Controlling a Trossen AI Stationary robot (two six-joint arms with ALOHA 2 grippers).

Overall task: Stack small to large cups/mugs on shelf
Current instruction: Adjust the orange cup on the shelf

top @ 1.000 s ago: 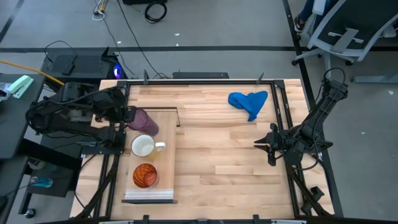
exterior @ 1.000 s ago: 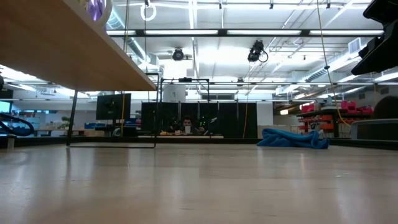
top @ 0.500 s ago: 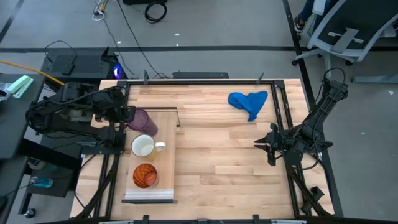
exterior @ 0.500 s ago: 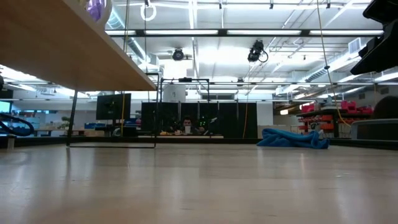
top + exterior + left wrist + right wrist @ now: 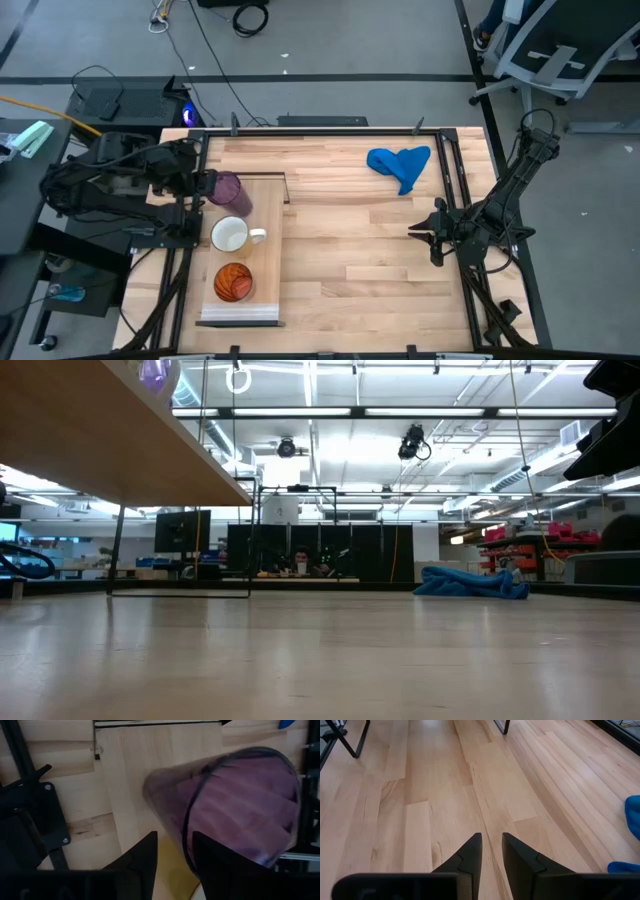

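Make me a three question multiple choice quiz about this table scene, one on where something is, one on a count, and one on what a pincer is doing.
1. Where is the blue cloth?
A. on the shelf
B. on the tabletop, far from the shelf
C. inside the white mug

2. How many cups stand on the shelf untouched by any pincer?
A. two
B. none
C. four

3. What is the left pincer doing?
A. hanging empty
B. gripping the cloth
C. letting go of the purple tumbler's wall

Answers:
1 B, it lies on bare tabletop near the right arm's side.
2 A, the white mug and orange cup.
3 C, its fingers have opened around the wall of the purple tumbler.
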